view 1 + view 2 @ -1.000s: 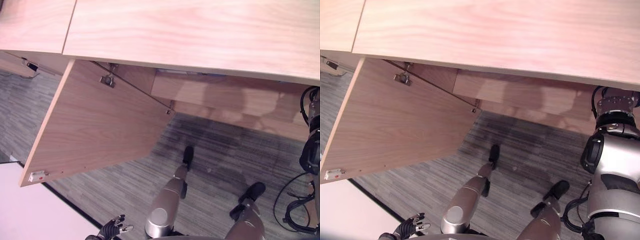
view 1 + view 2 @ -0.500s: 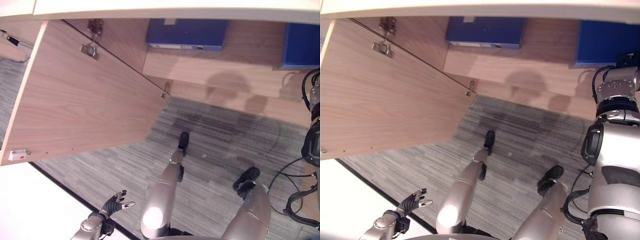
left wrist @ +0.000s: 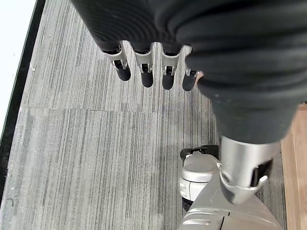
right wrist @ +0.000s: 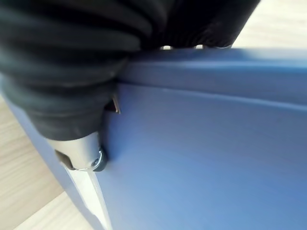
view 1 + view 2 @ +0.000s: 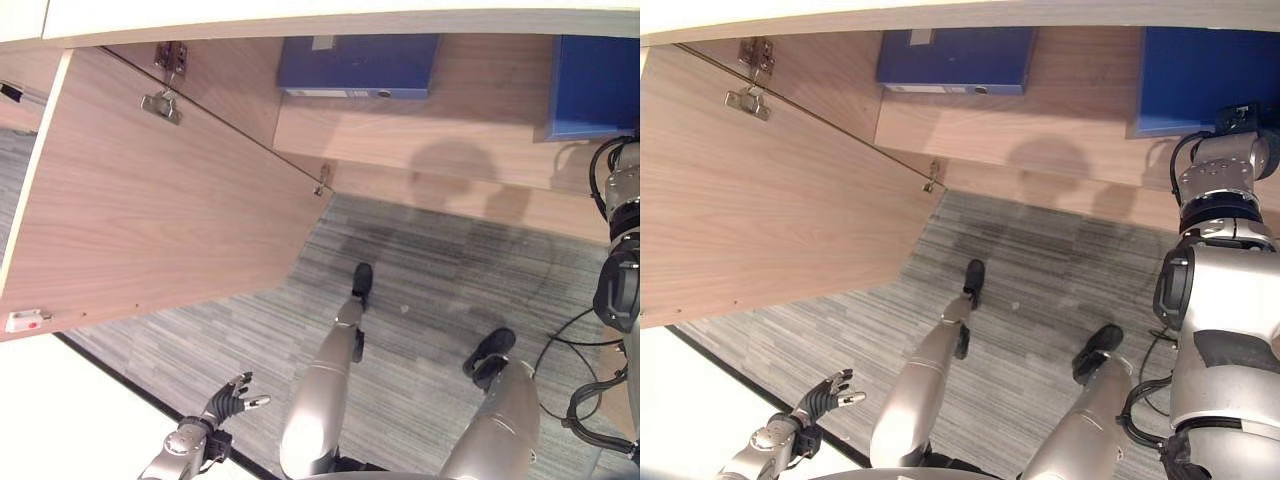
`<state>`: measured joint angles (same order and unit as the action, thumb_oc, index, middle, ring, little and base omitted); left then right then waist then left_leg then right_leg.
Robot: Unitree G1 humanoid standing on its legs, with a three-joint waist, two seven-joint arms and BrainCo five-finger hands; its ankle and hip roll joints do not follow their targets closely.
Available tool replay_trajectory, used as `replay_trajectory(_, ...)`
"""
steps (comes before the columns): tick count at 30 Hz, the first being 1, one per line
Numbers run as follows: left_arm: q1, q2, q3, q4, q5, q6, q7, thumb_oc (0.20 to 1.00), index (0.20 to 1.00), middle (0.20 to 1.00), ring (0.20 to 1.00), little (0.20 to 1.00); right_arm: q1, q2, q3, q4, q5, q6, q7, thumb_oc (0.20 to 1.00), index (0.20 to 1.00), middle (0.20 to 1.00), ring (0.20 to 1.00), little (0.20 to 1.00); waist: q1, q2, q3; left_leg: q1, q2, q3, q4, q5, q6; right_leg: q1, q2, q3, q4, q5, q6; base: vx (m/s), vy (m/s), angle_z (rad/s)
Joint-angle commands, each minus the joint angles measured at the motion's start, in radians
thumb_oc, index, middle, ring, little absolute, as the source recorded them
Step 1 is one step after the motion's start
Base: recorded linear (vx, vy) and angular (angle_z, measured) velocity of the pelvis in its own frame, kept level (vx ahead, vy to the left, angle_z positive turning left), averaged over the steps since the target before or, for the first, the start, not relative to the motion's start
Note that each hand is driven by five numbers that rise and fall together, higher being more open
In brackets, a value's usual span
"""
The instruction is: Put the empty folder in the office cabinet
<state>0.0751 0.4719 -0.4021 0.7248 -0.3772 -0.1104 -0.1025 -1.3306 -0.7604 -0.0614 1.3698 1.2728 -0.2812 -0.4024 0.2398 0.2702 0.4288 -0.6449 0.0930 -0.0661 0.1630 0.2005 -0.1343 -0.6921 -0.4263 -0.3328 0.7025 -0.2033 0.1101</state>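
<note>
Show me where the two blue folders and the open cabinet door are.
Folder lying on the shelf [image 5: 358,65]: left eye view, its flat cover.
Folder at the right [image 5: 1206,75]: right eye view, its blue face.
Cabinet door [image 5: 160,220]: left eye view, middle of its inner panel.

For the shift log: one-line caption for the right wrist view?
Right hand pressed against the blue folder, light wood cabinet shelf beside it.

Cabinet [image 5: 420,130] w/ door [image 5: 150,220] swung open at left. One folder [image 5: 358,66] lies inside on shelf, left of second folder [image 5: 592,85]. Right hand [image 4: 81,72] against second folder; left hand [image 5: 228,402] low over floor [image 5: 440,270].
</note>
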Motion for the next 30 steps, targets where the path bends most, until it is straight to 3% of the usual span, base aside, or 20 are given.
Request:
replay_trajectory(1, -0.017, 0.008, -0.014, 0.078, -0.022, 0.01, 0.014, 1.0, 1.0, 1.0, 1.0, 1.0, -0.044, -0.044, 0.048, -0.124, -0.045, -0.058, 0.016, 0.2, 0.2, 0.2, 0.2, 0.2, 0.008, -0.014, -0.009, 0.023, 0.041, 0.031, 0.132, -0.259, -0.04, 0.09, 0.061, 0.071, -0.159, -0.03, 0.087, 0.0, 0.0, 0.0)
replay_trajectory(30, -0.032, 0.001, -0.021, 0.08, -0.03, 0.004, 0.029, 1.0, 1.0, 1.0, 1.0, 1.0, -0.082, -0.033, 0.056, -0.104, -0.003, -0.061, 0.002, 0.2, 0.2, 0.2, 0.2, 0.2, 0.006, -0.024, -0.013, 0.064, 0.047, 0.037, 0.072, -0.24, -0.047, 0.109, 0.065, 0.063, -0.182, -0.021, 0.091, 0.0, -0.001, 0.0)
